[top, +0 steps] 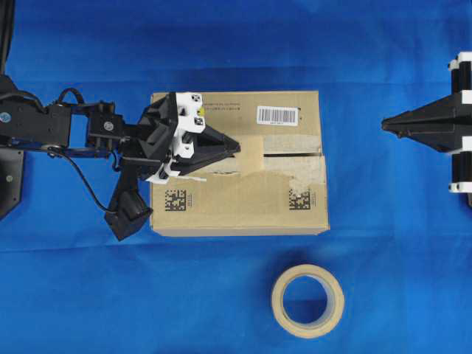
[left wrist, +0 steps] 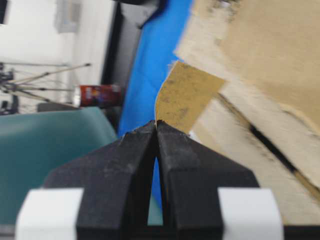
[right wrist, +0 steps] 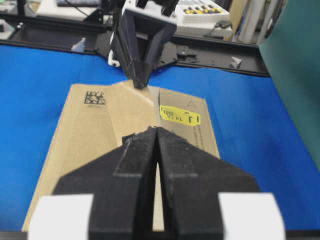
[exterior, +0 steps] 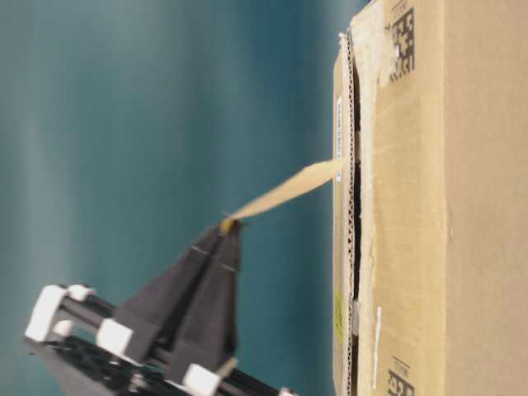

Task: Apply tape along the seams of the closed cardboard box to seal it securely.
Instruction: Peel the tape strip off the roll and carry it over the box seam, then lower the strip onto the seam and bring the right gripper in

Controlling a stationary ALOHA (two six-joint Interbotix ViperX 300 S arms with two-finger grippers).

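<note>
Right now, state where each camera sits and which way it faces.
Overhead: looks straight down on the cardboard box, tape roll, left hand, right hand.
Table-level: rolled sideways, beside the box; left hand pinches the tape.
Left wrist: looks past its closed fingers at the tape and seams.
Right wrist: looks across the box at the left hand.
All four show the box.

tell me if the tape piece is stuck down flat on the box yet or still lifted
Partly lifted. The table-level view shows the tape slanting from the box's top to the left gripper, which is shut on its free end.
</note>
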